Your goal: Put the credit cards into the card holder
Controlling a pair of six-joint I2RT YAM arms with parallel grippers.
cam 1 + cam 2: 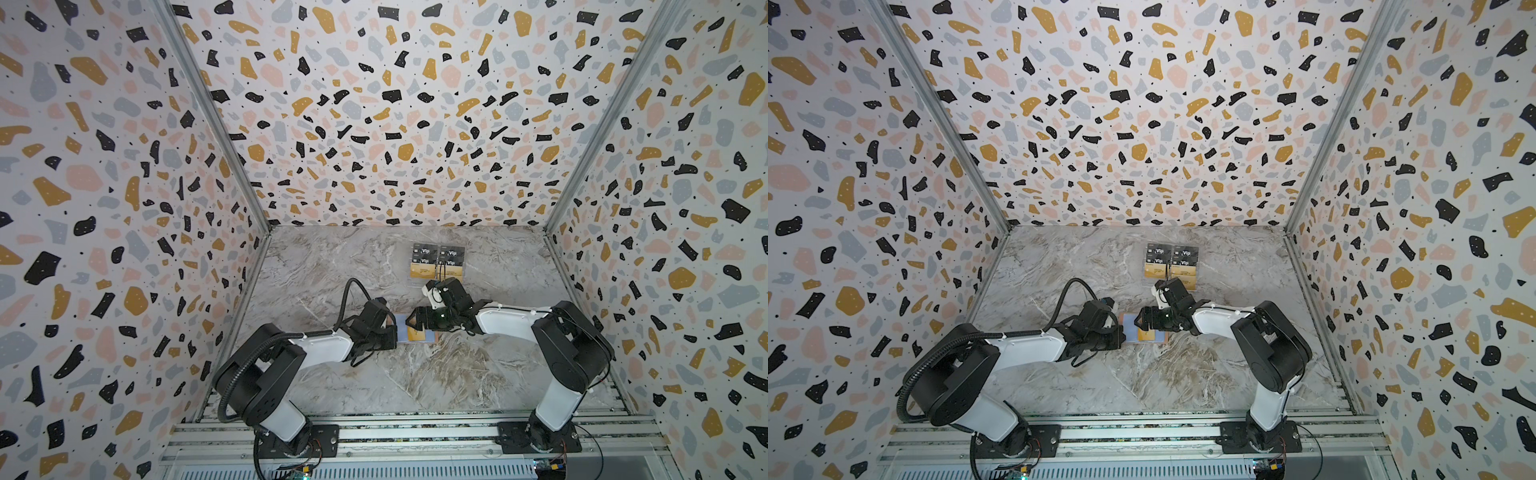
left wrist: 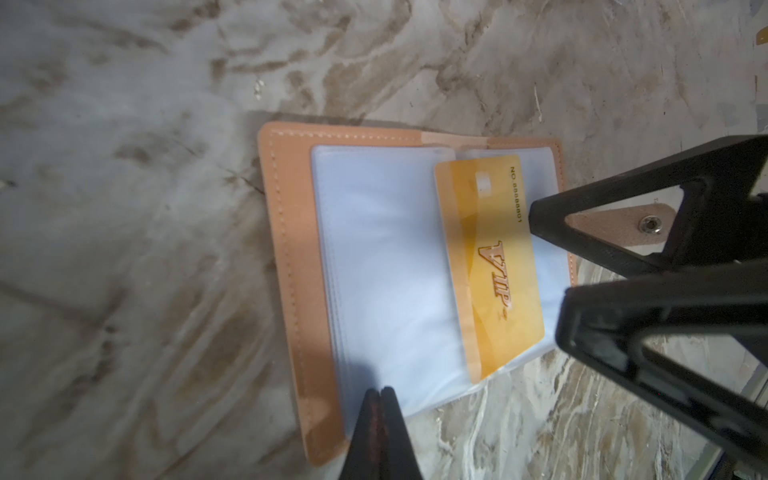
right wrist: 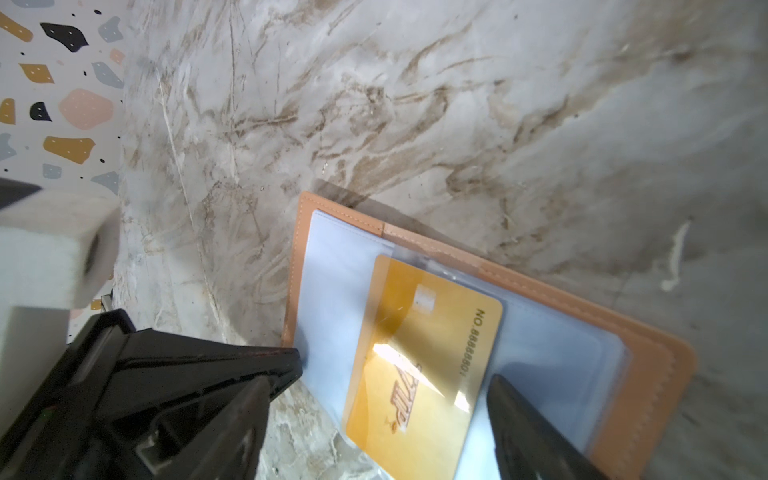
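Step in hand: seating the gold VIP card (image 2: 490, 266) in a sleeve of the open card holder (image 2: 291, 249), as I judge it
Card holder: lies open and flat on the marble tabletop (image 1: 332, 257) between the two arms, its strap tab (image 2: 623, 224) splayed out past the outer edge
Gold card: lies on the page nearest the strap tab, tilted against the holder's edges, with its spine-side strip under clear film and the rest bare
Left gripper (image 2: 379, 399): jaws pressed together and holding nothing, tip at the edge of the empty sleeve page (image 2: 382, 249), seemingly pinning it
Right gripper (image 2: 547, 272): jaws spread wide, gripping nothing, with one fingertip at the card's outer long edge by the printed number and the second out past the opposite long edge
Other credit cards (image 1: 436, 262): black Vip and gold ones in rows at the far side of the table, well apart from the holder
Doing it well: push the long edge evenly so the tilt straightens, keep the push low and slow, and keep the left pin firm
Risk: a one-sided push likely turns the card and jams it in the film, and an unpinned holder may slide on the smooth marble
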